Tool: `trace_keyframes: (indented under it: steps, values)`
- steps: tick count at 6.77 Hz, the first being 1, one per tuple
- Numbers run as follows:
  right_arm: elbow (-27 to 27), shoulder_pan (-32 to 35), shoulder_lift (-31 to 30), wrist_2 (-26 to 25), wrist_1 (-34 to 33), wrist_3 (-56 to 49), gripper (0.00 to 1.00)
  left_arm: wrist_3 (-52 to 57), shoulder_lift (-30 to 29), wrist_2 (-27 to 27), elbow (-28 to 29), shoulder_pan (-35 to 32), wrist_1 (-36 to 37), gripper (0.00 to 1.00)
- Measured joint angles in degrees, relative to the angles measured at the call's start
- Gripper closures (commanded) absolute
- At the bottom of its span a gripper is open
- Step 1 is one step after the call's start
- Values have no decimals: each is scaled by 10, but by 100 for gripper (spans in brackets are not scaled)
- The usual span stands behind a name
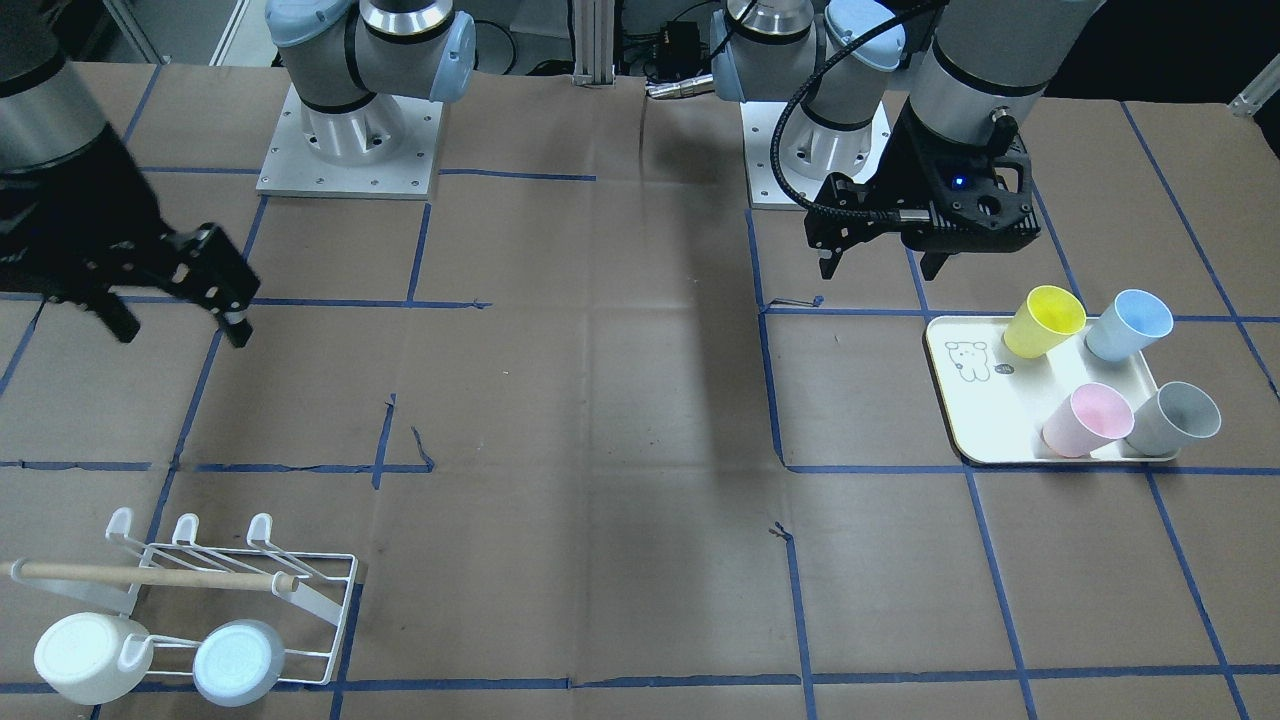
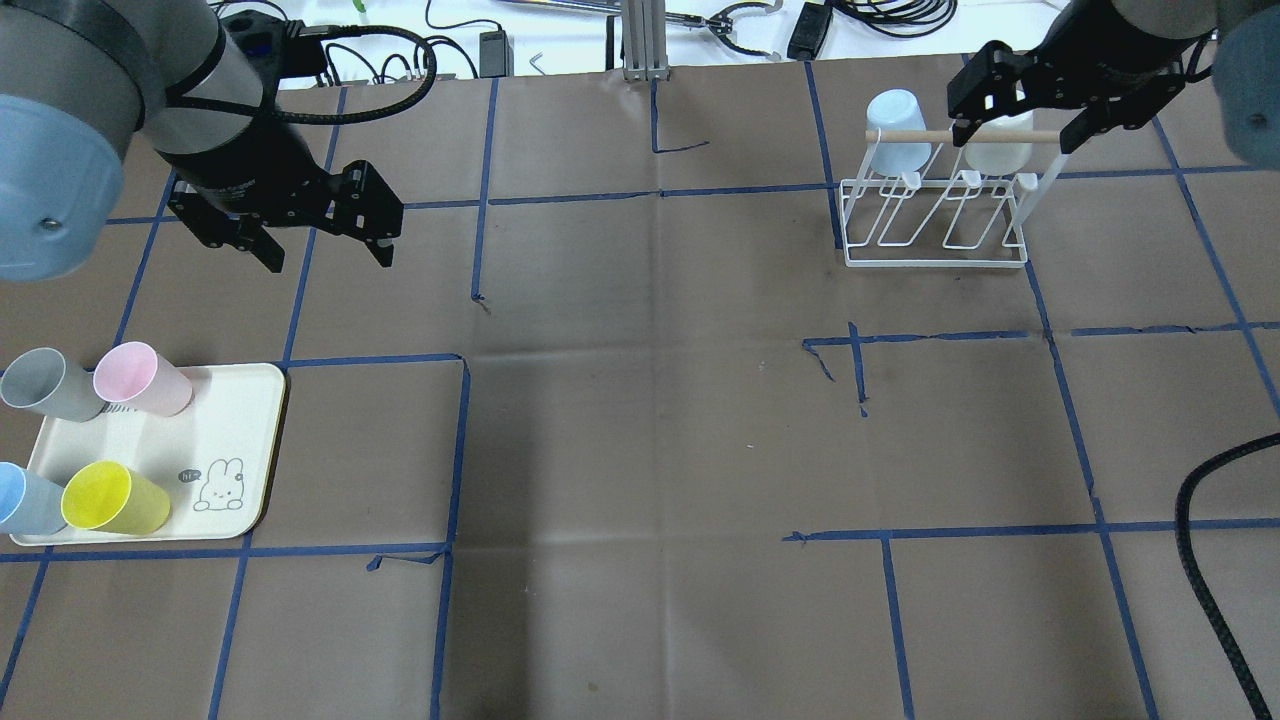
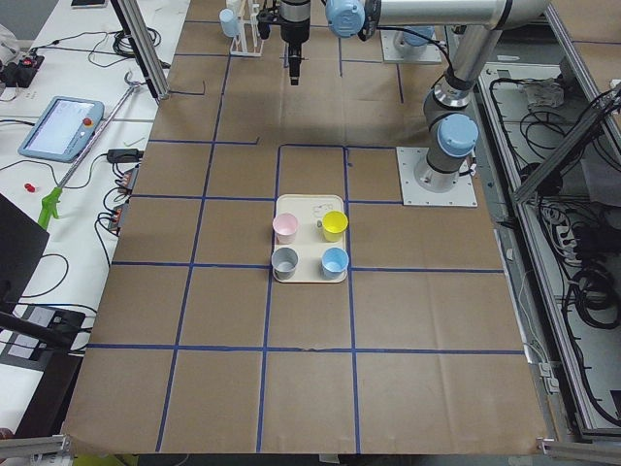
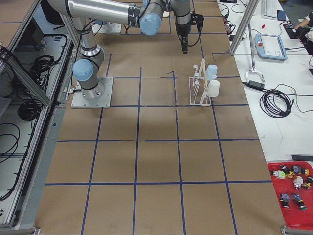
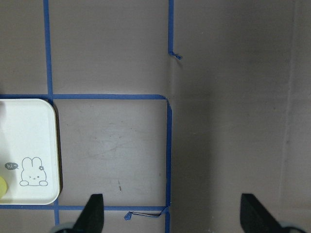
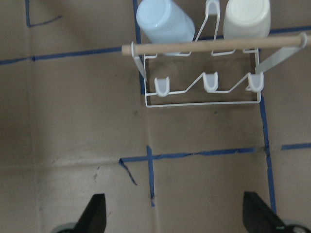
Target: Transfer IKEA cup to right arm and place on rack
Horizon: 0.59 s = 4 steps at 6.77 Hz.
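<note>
Right tool (image 2: 1020, 120) spread wide, empty, downward near rack (image 2: 935, 263); left tool (image 2: 328, 250) likewise.

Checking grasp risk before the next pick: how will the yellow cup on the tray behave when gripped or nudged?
The yellow cup looks like thin smooth plastic: probably light, possibly slippery. It is empty and tapers to a narrow base, so a sideways nudge could tip it against the blue cup.

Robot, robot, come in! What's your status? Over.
Left hand open, empty, near the tray. Right hand open, empty, high near the rack. Two racked cups, four tray cups waiting. Nothing between tray and rack.
</note>
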Motion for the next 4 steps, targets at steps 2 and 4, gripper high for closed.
trace_keyframes:
  steps: [2, 4]
  values:
    - [2, 54, -29, -20, 76, 39, 0, 0, 0, 0, 0, 0, 0, 0]
    - [2, 65, -33, -22, 90, 63, 0, 0, 1, 1, 0, 0, 1, 0]
